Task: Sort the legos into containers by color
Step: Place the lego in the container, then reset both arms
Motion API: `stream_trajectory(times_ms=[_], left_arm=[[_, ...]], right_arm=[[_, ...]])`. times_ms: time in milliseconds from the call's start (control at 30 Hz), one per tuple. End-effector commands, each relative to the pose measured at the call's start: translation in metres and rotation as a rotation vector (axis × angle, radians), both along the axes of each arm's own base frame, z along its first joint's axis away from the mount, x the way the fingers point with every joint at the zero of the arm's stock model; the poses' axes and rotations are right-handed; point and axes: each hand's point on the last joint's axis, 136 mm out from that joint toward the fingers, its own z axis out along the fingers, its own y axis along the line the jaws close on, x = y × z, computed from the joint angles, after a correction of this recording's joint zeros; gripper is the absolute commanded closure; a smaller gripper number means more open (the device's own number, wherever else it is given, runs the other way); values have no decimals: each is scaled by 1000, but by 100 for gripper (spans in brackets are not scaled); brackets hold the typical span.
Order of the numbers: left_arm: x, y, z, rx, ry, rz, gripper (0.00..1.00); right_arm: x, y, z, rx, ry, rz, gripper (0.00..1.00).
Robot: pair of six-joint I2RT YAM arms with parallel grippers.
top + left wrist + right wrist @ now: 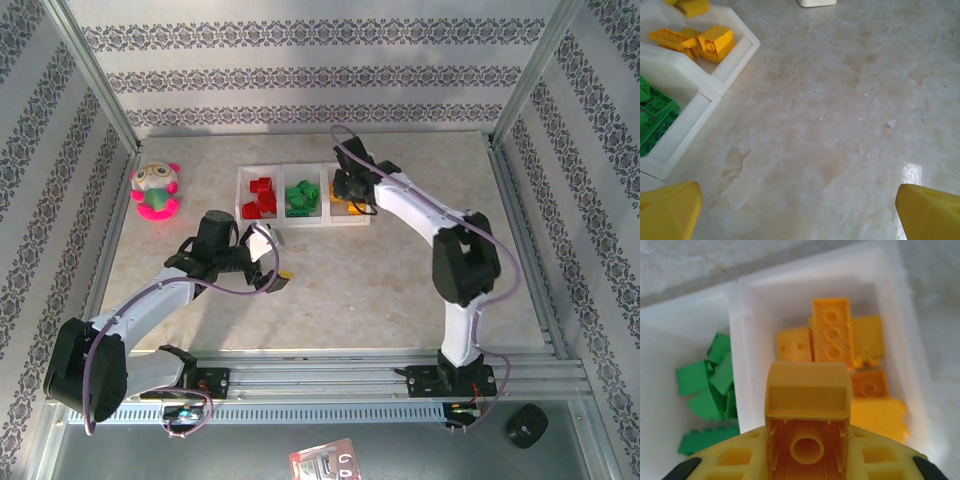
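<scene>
One yellow-orange plastic brick [807, 390], clamped in the right gripper [807, 457], hangs over the yellow compartment [790, 305] of the long white three-part plastic tray [740, 325], apparently to join its colour-mates, while the left gripper [800, 215] hovers near the tray, jaws apart.

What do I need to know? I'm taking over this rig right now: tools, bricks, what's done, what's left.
Left tool: open and empty, over bare table near the tray.
Right tool: shut on a yellow brick, above the tray's right compartment.
Done: red bricks are in the left compartment, green bricks in the middle, other yellow bricks on the right.
Left: release the held brick there, then check under the arms for strays.
</scene>
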Motion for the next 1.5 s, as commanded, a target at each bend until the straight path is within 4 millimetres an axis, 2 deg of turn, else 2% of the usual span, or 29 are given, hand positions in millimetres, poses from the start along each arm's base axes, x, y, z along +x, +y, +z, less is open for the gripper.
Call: stream_trajectory(times_ms=[0, 200, 367, 533, 733, 867, 1000, 1100, 1200, 1300, 1367, 1467], left_arm=[[10, -8, 20, -46, -46, 10, 1], [16, -8, 26, -64, -51, 36, 1], [21, -7, 32, -89, -51, 76, 1], [28, 2, 38, -103, -60, 165, 1], [49, 30, 49, -131, -91, 412, 1], [60, 65, 49, -101, -129, 604, 1], [69, 112, 46, -45, -179, 801, 1], [72, 147, 39, -19, -187, 909, 1], [73, 185, 26, -22, -179, 1037, 1], [69, 218, 7, -14, -164, 1147, 1], [65, 234, -5, -8, -149, 1209, 1], [56, 252, -24, -16, -133, 1288, 1]], right_arm=[[21, 6, -1, -10, -17, 35, 86], [36, 5, -10, -40, -22, 34, 80], [34, 1, -1, -38, -37, 34, 44], [21, -10, 22, -46, -93, 39, 25], [-9, -27, 41, -38, -176, 55, 9], [-30, -42, 59, -73, -285, 109, 2], [-49, -74, 73, -163, -379, 114, 2], [-60, -102, 72, -185, -444, 99, 2], [-68, -138, 68, -209, -498, 42, 2], [-78, -175, 52, -280, -507, -7, 2], [-86, -198, 40, -340, -498, -39, 2], [-93, -222, 22, -415, -504, -59, 2]])
